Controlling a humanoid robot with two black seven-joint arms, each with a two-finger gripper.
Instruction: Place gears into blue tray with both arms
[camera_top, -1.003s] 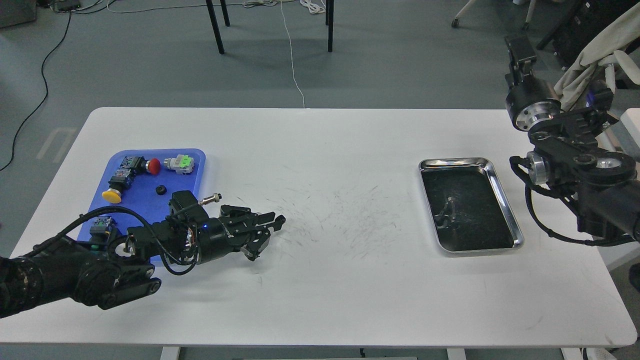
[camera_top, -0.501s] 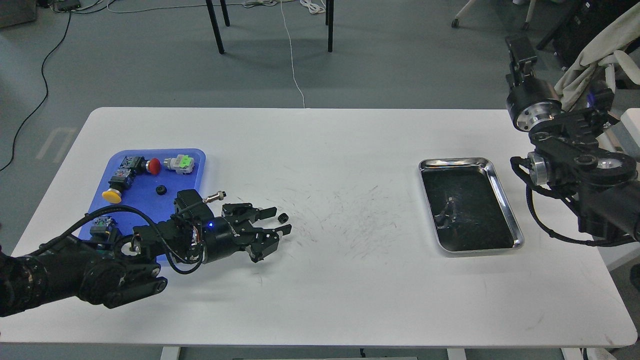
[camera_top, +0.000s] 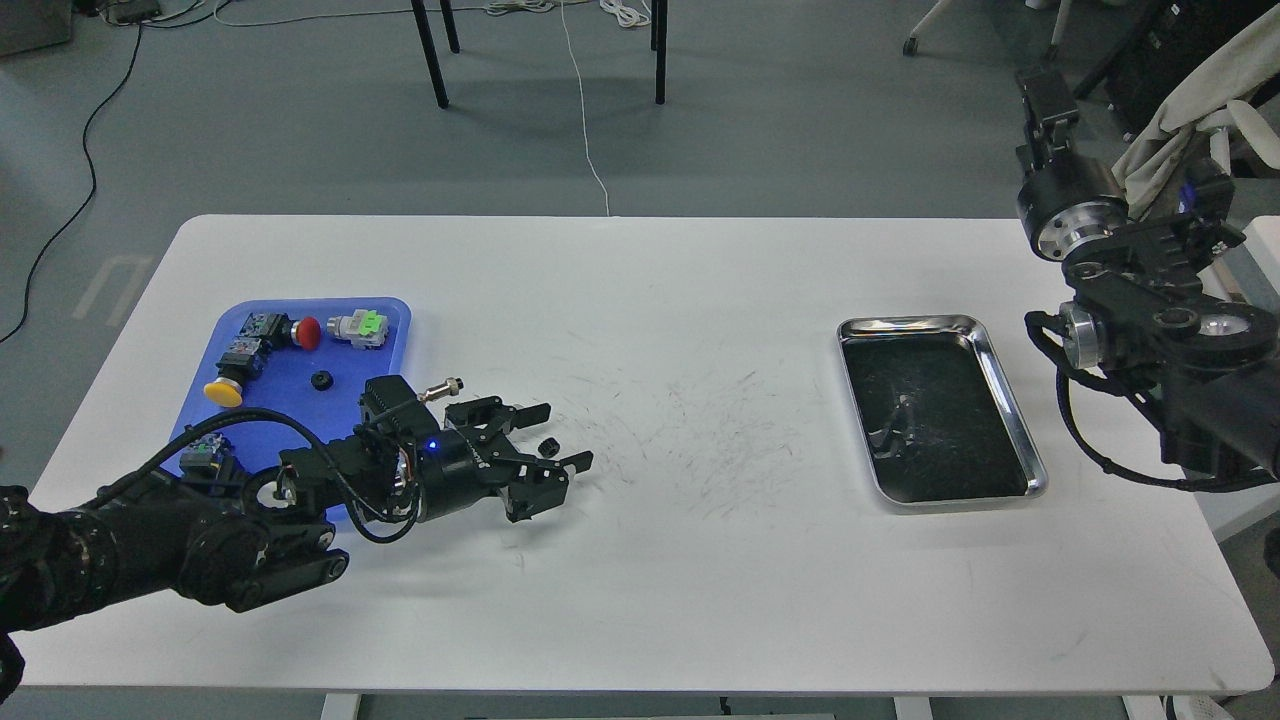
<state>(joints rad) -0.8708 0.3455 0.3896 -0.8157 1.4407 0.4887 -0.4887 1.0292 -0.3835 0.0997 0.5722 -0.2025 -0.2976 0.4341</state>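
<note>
One gear (camera_top: 548, 444) lies on the white table just right of the blue tray (camera_top: 290, 405). My left gripper (camera_top: 563, 436) is open and low over the table, one finger on each side of this gear and neither pressing on it. A second gear (camera_top: 322, 379) rests inside the blue tray near its middle. My right arm is raised beyond the table's right edge. Its gripper (camera_top: 1043, 95) points up and away, dark and end-on, holding nothing that I can see.
The blue tray also holds push-button switches with a red cap (camera_top: 309, 333), a yellow cap (camera_top: 223, 392) and a green cap (camera_top: 368, 325). A shiny steel tray (camera_top: 905, 325) with a dark inside sits at the right. Scuff marks cover the table's middle.
My left gripper has opened and slid to the right, so the gear that sat at its fingertips now lies between the fingers. The right arm has barely shifted.
</note>
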